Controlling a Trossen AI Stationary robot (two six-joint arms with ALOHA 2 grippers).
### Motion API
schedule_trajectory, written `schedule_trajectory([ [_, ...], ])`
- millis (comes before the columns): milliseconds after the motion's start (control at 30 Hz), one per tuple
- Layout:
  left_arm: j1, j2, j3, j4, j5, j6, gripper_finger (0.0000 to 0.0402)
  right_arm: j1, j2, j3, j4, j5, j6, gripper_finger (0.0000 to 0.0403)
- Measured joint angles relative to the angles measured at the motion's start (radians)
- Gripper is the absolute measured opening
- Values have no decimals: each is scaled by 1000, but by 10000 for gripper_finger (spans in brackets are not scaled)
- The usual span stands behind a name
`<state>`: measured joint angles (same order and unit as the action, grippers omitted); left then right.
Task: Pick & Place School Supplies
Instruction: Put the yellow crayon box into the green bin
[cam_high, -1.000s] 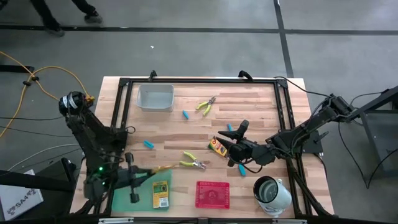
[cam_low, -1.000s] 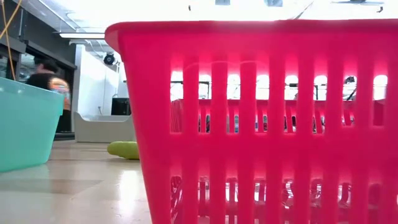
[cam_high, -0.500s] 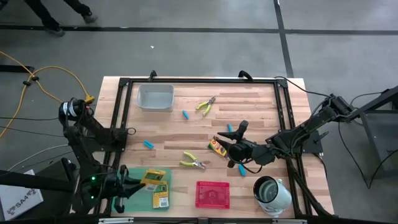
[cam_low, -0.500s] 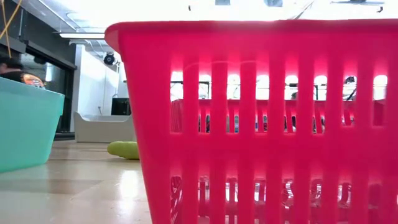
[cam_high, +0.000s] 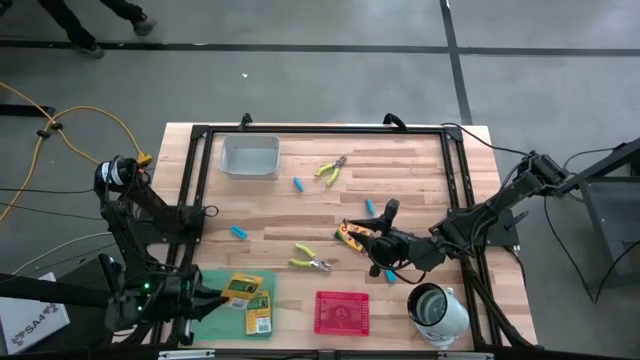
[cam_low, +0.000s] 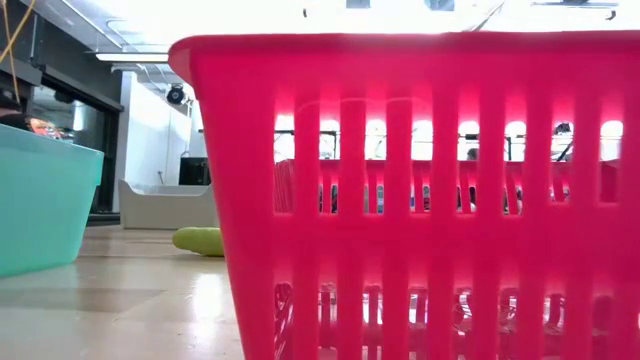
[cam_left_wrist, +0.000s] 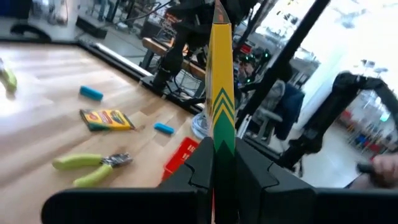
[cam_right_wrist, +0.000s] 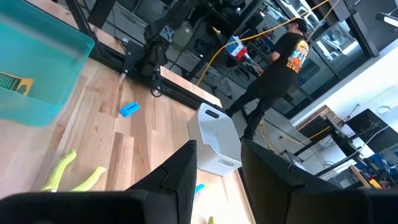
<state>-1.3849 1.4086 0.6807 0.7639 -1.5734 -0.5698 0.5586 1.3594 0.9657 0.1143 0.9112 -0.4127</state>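
My left gripper (cam_high: 220, 293) is shut on a yellow crayon box (cam_high: 241, 287), held over the green tray (cam_high: 212, 318); in the left wrist view the crayon box (cam_left_wrist: 221, 93) stands edge-on between the fingers (cam_left_wrist: 200, 163). A second crayon box (cam_high: 259, 313) lies in that tray. My right gripper (cam_high: 364, 241) is open at a third crayon box (cam_high: 350, 234) mid-table; its fingers (cam_right_wrist: 183, 174) have nothing between them. Light-blue pieces (cam_high: 298, 184) (cam_high: 239, 232) (cam_high: 370, 206) lie scattered, another (cam_high: 388, 271) beside the right wrist. Two pliers (cam_high: 332, 170) (cam_high: 312, 262) rest on the wood.
A white-grey tray (cam_high: 250, 156) stands at the back left, a red tray (cam_high: 342, 311) at the front middle, filling the low view (cam_low: 400, 180), and a white-and-metal cup (cam_high: 435, 305) at the front right. A person (cam_right_wrist: 283, 59) stands beyond the table.
My left arm swung back toward the front left, carrying the crayon box from the green tray's back right edge a little further over the tray. The right gripper shifted slightly toward the front.
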Motion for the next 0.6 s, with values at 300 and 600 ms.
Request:
schedule_trajectory([
  [300, 38, -1, -2, -12, 1, 359, 28, 20, 0, 0, 0, 1, -2, 118],
  [600, 189, -2, -31, -74, 245, 393, 28, 19, 0, 0, 3, 3, 0, 118],
])
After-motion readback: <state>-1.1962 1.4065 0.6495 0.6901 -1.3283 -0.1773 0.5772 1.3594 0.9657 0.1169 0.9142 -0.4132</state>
